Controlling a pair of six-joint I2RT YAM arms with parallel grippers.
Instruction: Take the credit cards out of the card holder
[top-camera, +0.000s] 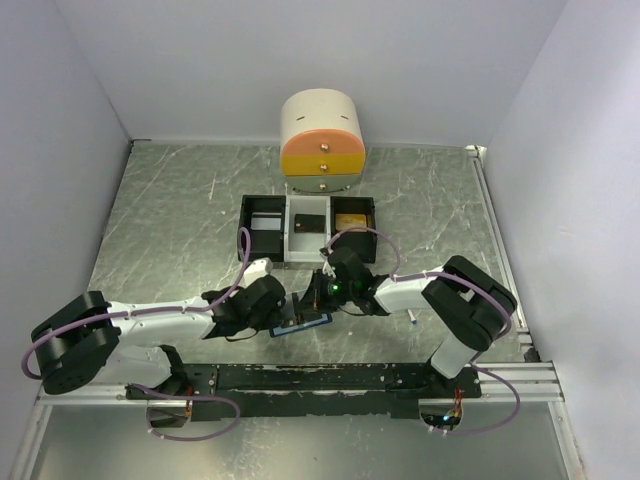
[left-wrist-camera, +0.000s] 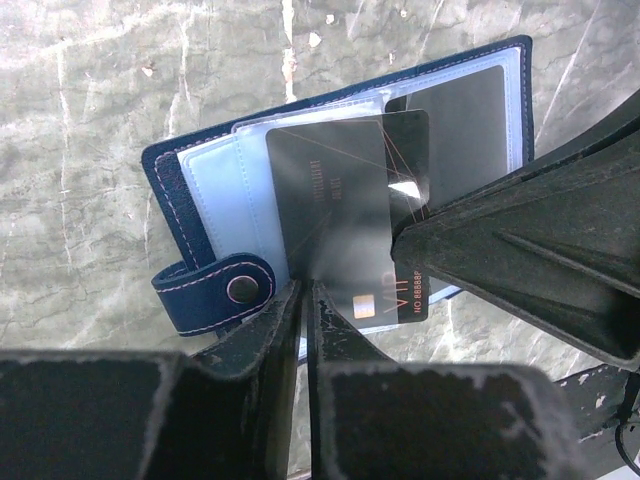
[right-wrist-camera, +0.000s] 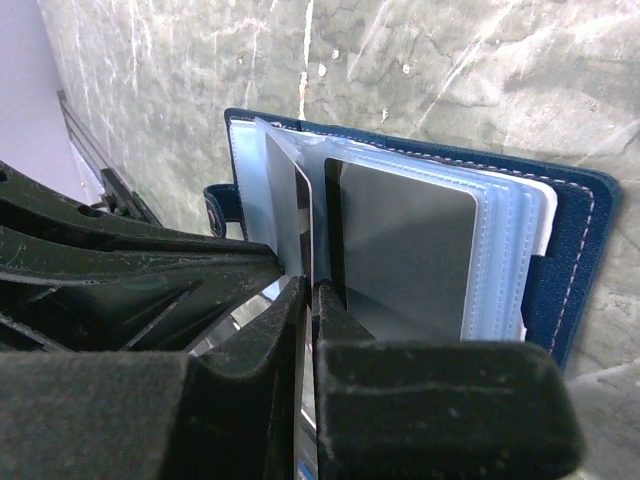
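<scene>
Holding credit cards (left-wrist-camera: 465, 125), card holder (left-wrist-camera: 165, 190) lies open.

You're in a robotics lab test cell: plain white walls (top-camera: 300, 50) box in a marble-patterned table (top-camera: 180, 210). The left arm (top-camera: 150, 315) and right arm (top-camera: 440, 290), trailing purple cables (top-camera: 355, 231), are bolted to an aluminium rail (top-camera: 520, 380). A small drawer cabinet (top-camera: 322, 140) and compartment tray (top-camera: 265, 200) sit as staged props.
</scene>
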